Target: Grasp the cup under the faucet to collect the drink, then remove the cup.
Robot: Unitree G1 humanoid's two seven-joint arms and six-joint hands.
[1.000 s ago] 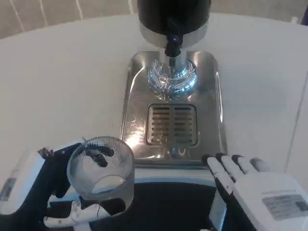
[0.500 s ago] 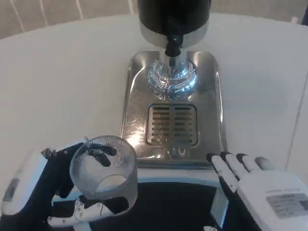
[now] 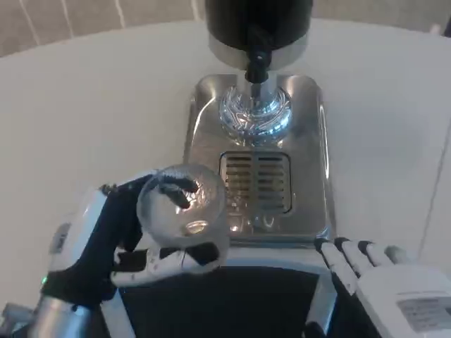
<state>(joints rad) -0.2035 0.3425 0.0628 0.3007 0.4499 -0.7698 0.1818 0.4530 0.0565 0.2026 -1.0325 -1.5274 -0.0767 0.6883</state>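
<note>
White desk spreads out under everything. On the left, the left robot hand is wrapped around a clear cup, holding it up just beside the front corner of the shiny tray. The cup is not under the tap yet. To do this well, I think the cup should stay straight up and go right below the tap, over the grate. On the right, the right robot hand holds nothing, fingers stretched out.
</note>
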